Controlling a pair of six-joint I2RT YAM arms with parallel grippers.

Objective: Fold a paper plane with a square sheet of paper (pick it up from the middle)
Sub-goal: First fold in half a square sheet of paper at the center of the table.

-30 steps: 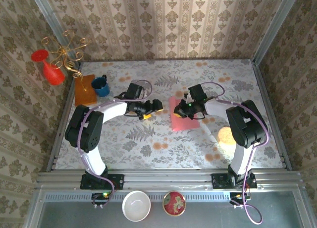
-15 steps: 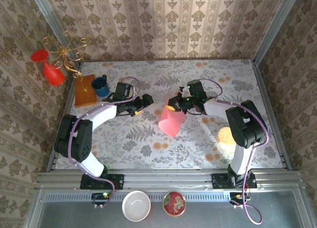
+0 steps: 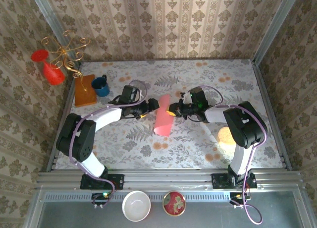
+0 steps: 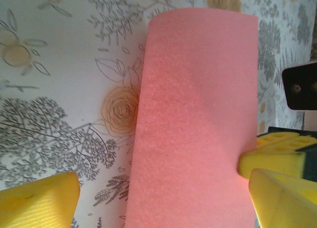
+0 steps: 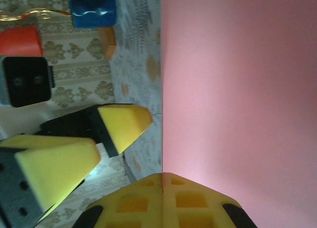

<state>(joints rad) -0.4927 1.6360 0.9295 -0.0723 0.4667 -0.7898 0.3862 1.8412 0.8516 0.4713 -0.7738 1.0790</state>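
Salmon-pink sheet of paper at centre, white table — grey ferns, orange blossoms, blue mug, orange-brown board and red vase upper left, beige damask wallpaper

Mock-home robot booth, damask wallpaper walls, floral table cover, aluminium frame rail

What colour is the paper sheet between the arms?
Plain salmon pink; the sheet shows best in the left wrist view.
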